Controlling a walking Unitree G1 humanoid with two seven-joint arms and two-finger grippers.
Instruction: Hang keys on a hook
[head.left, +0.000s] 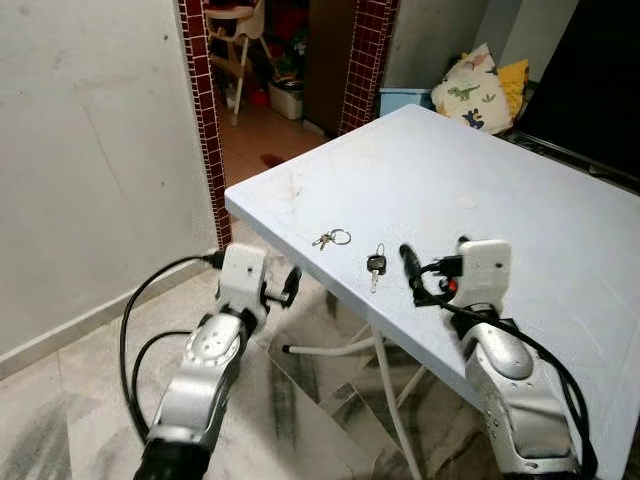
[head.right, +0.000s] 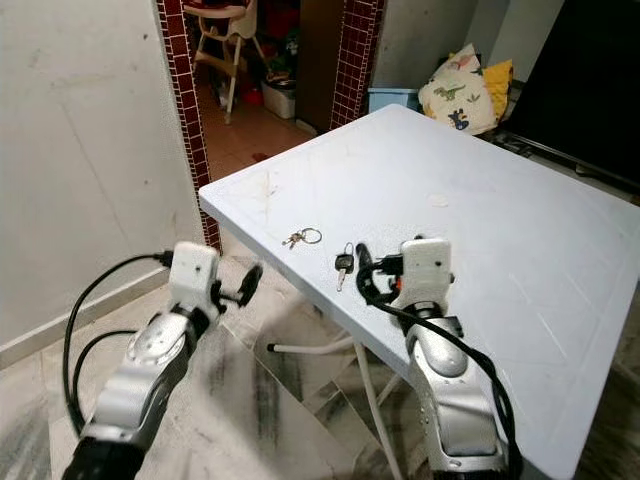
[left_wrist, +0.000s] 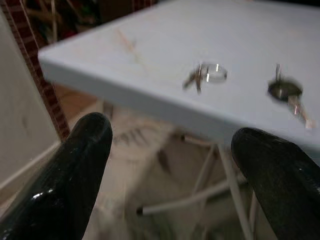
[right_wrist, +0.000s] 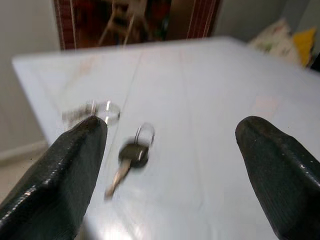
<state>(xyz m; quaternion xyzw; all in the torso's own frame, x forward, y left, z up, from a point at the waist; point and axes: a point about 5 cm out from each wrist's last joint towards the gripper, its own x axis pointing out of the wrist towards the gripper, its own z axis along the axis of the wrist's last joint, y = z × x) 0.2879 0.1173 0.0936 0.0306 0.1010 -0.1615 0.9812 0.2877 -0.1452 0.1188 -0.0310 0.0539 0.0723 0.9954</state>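
Note:
Two sets of keys lie near the front edge of a pale blue table (head.left: 480, 170). One is a small bunch of keys on a silver ring (head.left: 331, 238); the other is a single black-headed key (head.left: 375, 266) just to its right. My right gripper (head.left: 412, 272) hovers open over the table edge, right of the black-headed key (right_wrist: 131, 152), with the ring bunch (right_wrist: 95, 111) further off. My left gripper (head.left: 288, 287) is open in front of the table corner, and points toward the ring bunch (left_wrist: 205, 75) and the black-headed key (left_wrist: 285, 92). Neither gripper holds anything.
White folding table legs (head.left: 385, 380) stand under the table on a marble floor. A plain wall (head.left: 90, 150) is at the left. A doorway with red-brown tiled posts (head.left: 205, 120) opens onto a room with a high chair (head.left: 235, 40). Cushions (head.left: 475, 90) and a dark screen (head.left: 590, 80) sit behind the table.

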